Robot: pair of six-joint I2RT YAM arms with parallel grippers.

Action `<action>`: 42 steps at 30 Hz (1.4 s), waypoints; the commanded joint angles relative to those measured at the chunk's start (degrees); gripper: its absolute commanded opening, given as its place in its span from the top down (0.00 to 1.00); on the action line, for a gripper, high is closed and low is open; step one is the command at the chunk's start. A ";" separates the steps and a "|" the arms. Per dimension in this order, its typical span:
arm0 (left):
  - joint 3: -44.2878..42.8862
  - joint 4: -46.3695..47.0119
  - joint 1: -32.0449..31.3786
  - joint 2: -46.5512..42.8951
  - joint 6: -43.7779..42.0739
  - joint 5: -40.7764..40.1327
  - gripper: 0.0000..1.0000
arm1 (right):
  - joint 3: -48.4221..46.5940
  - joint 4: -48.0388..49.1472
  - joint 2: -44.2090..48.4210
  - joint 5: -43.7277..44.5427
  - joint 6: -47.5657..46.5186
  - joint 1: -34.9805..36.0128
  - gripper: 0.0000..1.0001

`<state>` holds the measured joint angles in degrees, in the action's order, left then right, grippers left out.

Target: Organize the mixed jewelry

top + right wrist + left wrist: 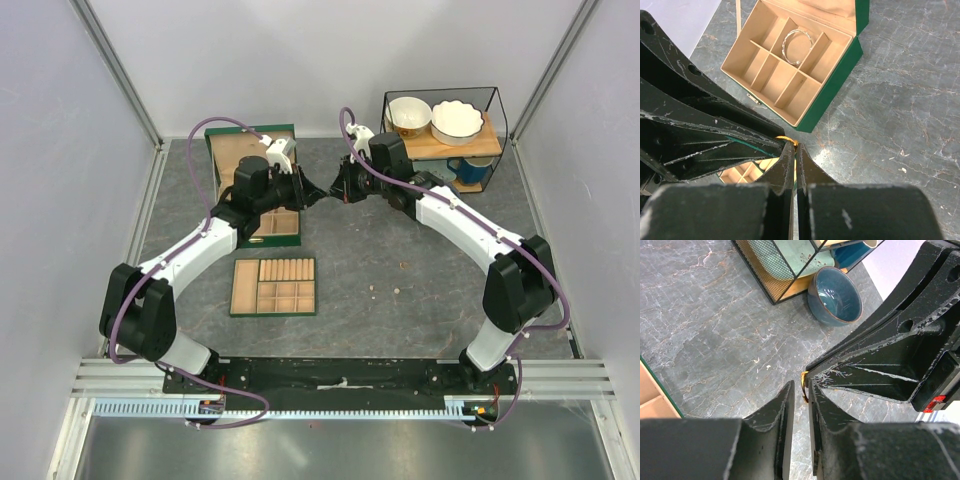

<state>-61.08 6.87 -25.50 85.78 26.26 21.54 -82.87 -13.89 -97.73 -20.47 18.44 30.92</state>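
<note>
My two grippers meet tip to tip above the table's middle, the left gripper (322, 194) and the right gripper (336, 190). In the right wrist view my right gripper (796, 146) is shut on a small gold ring (786, 138) at its tips. In the left wrist view the gold ring (803, 385) sits in the narrow gap between my left gripper's (801, 390) tips, whose jaws stand slightly apart. The silvery bangle (797, 45) lies in a compartment of the open green box (832, 97). Tiny pale pieces (398, 291) lie on the table to the right.
A loose green tray with tan compartments (273, 287) lies in front of the box. A wire shelf (445, 130) with two bowls and a blue mug stands at the back right. A blue bowl (835, 295) stands beside it.
</note>
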 commanded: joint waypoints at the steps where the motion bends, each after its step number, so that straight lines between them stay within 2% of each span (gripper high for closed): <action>1: 0.35 2.27 -0.25 -1.05 1.16 0.43 0.76 | -0.36 2.64 2.19 0.25 0.20 0.11 1.00; 5: 0.00 2.35 -0.17 -0.70 1.34 0.70 0.78 | -0.45 2.64 2.28 0.17 0.11 0.11 1.00; 8: 0.52 2.35 -0.17 -0.87 1.25 0.70 0.85 | -0.01 2.55 2.55 0.52 -0.24 0.11 1.00; 11: 1.14 2.44 -0.17 -1.49 1.25 0.26 0.98 | 0.34 2.55 2.99 1.31 -0.51 -0.07 0.99; 12: 1.31 2.53 -0.25 -1.75 1.16 0.08 0.99 | 0.34 2.55 2.99 1.31 -0.59 -0.07 0.98; 16: 1.75 2.62 -0.08 -2.46 0.64 -0.36 0.98 | 0.43 2.47 3.34 0.52 -1.03 -0.15 0.84; 17: 1.84 2.62 -0.08 -2.63 0.46 -0.45 0.98 | 0.52 2.20 3.43 0.17 -1.64 -0.24 0.75; 19: 2.02 2.71 -0.08 -2.98 -0.24 -0.53 0.98 | 0.60 1.50 4.30 -0.01 -2.44 -0.50 0.66; 22: 2.19 2.88 0.27 -3.25 -1.03 0.17 0.99 | 1.13 0.80 5.97 -1.32 -3.76 -1.73 0.46; 24: 2.02 2.97 0.71 -3.42 -1.21 1.83 0.99 | 1.75 0.71 7.11 -3.69 -4.54 -2.61 0.42; 28: 1.23 3.67 2.64 -3.16 -1.65 9.91 0.98 | 2.45 0.79 7.47 -11.51 -4.73 -5.77 0.40; 31: 1.05 6.65 4.83 -2.81 -0.61 19.12 0.98 | 2.36 0.79 6.51 -21.60 -5.42 -6.92 0.42; 34: 2.54 14.37 6.77 -2.28 3.77 31.85 0.98 | 2.27 0.79 5.01 -29.76 -6.04 -7.10 0.44; 36: 3.07 19.99 7.21 -1.76 6.07 35.57 0.98 | 2.54 0.97 4.14 -32.25 -6.48 -7.10 0.45; 38: 3.07 21.86 7.39 -1.14 8.01 39.43 0.99 | 2.97 1.58 3.69 -34.37 -6.66 -7.10 0.45; 42: 3.16 24.85 7.39 -0.35 10.21 41.91 0.98 | 3.77 4.48 3.34 -38.59 -5.35 -7.01 0.42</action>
<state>-58.30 23.90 -18.04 84.75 32.10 54.85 -79.88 -13.74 -93.78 -50.89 13.23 23.79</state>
